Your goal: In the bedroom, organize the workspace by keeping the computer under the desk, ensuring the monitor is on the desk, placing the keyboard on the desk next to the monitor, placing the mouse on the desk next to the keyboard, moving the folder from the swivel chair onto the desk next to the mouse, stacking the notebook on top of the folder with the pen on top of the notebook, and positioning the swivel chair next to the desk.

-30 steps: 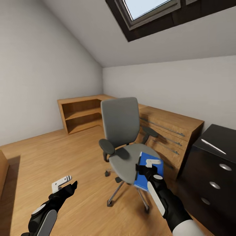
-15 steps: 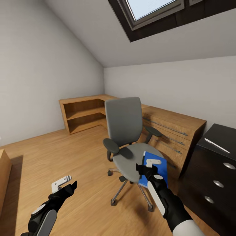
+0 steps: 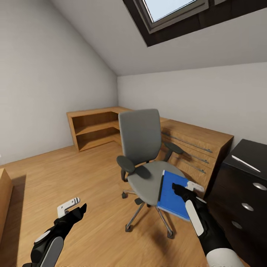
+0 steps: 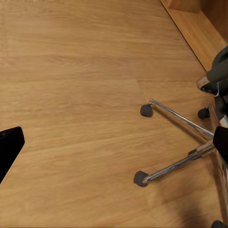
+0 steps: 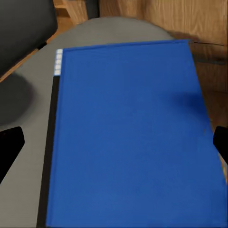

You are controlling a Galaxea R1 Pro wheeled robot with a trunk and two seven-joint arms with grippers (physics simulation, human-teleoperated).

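folder [image 3: 171,193] overhangs swivel chair [image 3: 145,163] on wooden floor [image 3: 74,174].

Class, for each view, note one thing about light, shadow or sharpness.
Head view: skylight glows pale, swivel chair casts a soft shadow on the floor. Right wrist view: the folder looks soft-edged, with a darker patch near one edge. Left wrist view: even light, faint shadows under the chair's legs.

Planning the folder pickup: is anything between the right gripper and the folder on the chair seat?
Nothing visible. The right gripper hangs at the folder's edge over the swivel chair; the blue cover lies bare in the right wrist view.
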